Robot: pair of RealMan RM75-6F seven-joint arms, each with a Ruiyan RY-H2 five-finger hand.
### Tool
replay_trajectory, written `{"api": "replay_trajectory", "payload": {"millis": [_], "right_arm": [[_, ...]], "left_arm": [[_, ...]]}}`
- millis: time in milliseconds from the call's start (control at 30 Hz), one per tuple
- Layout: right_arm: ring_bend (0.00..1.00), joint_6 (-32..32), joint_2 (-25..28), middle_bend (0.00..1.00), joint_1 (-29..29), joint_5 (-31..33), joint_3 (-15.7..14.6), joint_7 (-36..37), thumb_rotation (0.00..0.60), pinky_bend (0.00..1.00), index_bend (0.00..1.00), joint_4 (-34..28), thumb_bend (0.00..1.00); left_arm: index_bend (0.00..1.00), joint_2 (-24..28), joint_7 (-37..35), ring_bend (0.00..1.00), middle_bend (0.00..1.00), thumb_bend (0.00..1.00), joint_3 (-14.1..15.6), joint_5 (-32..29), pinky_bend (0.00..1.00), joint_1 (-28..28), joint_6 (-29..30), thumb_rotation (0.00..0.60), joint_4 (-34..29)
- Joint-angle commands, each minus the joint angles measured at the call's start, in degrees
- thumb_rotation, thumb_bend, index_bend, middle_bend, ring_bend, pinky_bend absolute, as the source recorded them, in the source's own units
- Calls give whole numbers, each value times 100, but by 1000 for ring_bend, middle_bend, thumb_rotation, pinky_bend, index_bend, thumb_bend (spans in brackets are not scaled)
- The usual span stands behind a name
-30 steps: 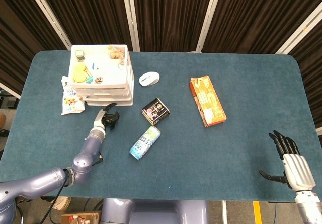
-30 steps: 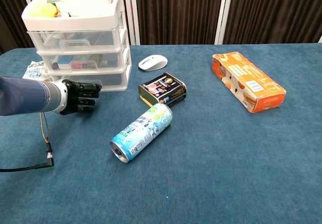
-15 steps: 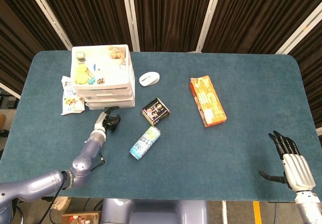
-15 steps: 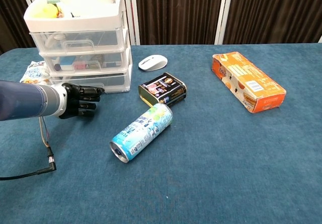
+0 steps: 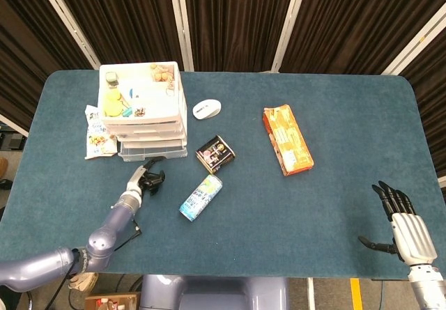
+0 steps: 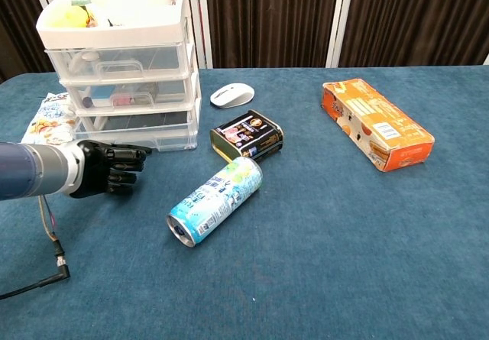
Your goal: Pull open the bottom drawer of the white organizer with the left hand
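Note:
The white organizer (image 5: 141, 103) (image 6: 119, 55) stands at the table's far left, its top tray full of small items. Its bottom drawer (image 5: 152, 152) (image 6: 140, 133) sticks out a little in front of the two drawers above. My left hand (image 5: 143, 180) (image 6: 105, 170) lies just in front of it, fingers curled, the uppermost fingertips (image 6: 142, 152) hooked at the drawer's front lip. My right hand (image 5: 402, 221) hangs open at the table's near right corner, in the head view only, holding nothing.
A blue-green can (image 5: 201, 197) (image 6: 215, 200) lies right of my left hand. Behind it sit a dark tin (image 5: 215, 154) (image 6: 247, 135) and a white mouse (image 5: 207, 109) (image 6: 231, 95). An orange box (image 5: 287, 140) (image 6: 377, 123) lies mid-right. A snack packet (image 5: 97, 132) (image 6: 50, 117) lies left of the organizer.
My left hand has drawn back toward the near edge, and the bottom drawer has slid out with it. The right hand has not moved.

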Motion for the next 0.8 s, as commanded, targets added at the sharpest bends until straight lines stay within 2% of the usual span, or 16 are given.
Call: {"api": "replay_trajectory", "payload": {"millis": [33, 133, 300, 433, 533, 600, 800], "right_arm": [[0, -1, 1, 0, 1, 3, 2, -5, 600, 19, 0, -5, 112], [0, -3, -2, 0, 0, 15, 4, -19, 600, 19, 0, -10, 111], [0, 17, -18, 0, -10, 8, 3, -36, 600, 19, 0, 1, 111], [0, 12, -18, 0, -6, 17, 10, -44, 600, 19, 0, 0, 111], [0, 11, -17, 0, -6, 15, 7, -50, 600, 19, 0, -1, 111], [0, 14, -20, 0, -9, 9, 4, -52, 600, 19, 0, 3, 111], [0, 11, -19, 0, -7, 12, 6, -43, 600, 19, 0, 5, 111]], "left_arm": [[105, 206, 4, 956, 987, 650, 133, 296, 903, 165, -27, 600, -258], [104, 380, -39, 956, 987, 649, 235, 527, 903, 312, -70, 600, -492], [161, 579, 23, 956, 987, 648, 441, 1059, 903, 485, 14, 600, -808], [172, 635, 358, 956, 987, 649, 651, 1747, 903, 537, 576, 600, -1056], [172, 564, 872, 956, 990, 650, 770, 2189, 903, 422, 1199, 600, -1044], [170, 487, 1324, 957, 991, 648, 822, 2276, 904, 280, 1579, 600, -955], [173, 305, 2598, 963, 999, 649, 812, 1999, 911, -236, 2132, 600, -495]]}}
